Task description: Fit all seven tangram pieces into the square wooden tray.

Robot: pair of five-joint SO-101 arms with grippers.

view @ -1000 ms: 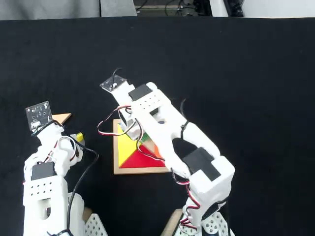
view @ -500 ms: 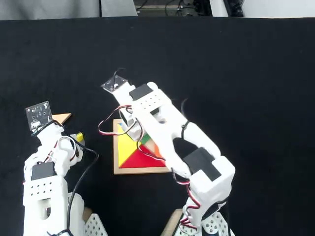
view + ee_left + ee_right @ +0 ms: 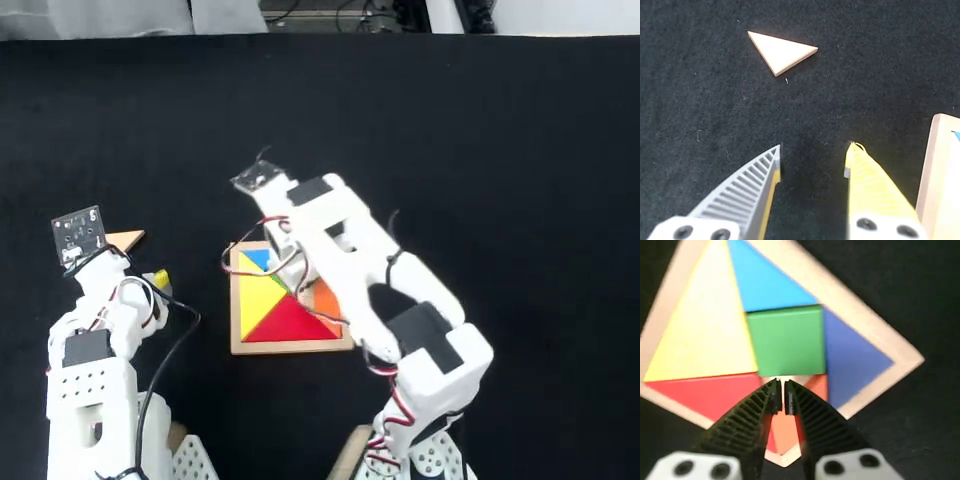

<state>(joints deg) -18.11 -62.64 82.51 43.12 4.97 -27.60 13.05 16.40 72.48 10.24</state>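
so the tray [image 3: 880, 335] has six coloured pieces in it: big yellow triangle [image 3: 705, 335], light blue triangle [image 3: 767, 280], green square [image 3: 785, 340], dark blue piece [image 3: 850, 360], red triangle [image 3: 705, 390] and an orange piece [image 3: 785, 432] partly under the right gripper [image 3: 781, 390]; they look flush against each other. That gripper hangs over the middle of the tray, pinched down to a sliver, holding nothing.

The seventh piece, a plain wood triangle [image 3: 782, 50], lies flat on the tabletop well apart from the tray, ahead of the left gripper [image 3: 812, 160], which is partly open and empty.

What I'd worry about: that triangle is thin and flat, so the gripper could just skid it across the tabletop instead of picking it up; the right arm sits over the tray, so bringing the piece in could mean the arms bumping; I can't tell where the free slot is, since the gripper hides that bit; a narrow gripper poking down could also tip a seated piece out of line.
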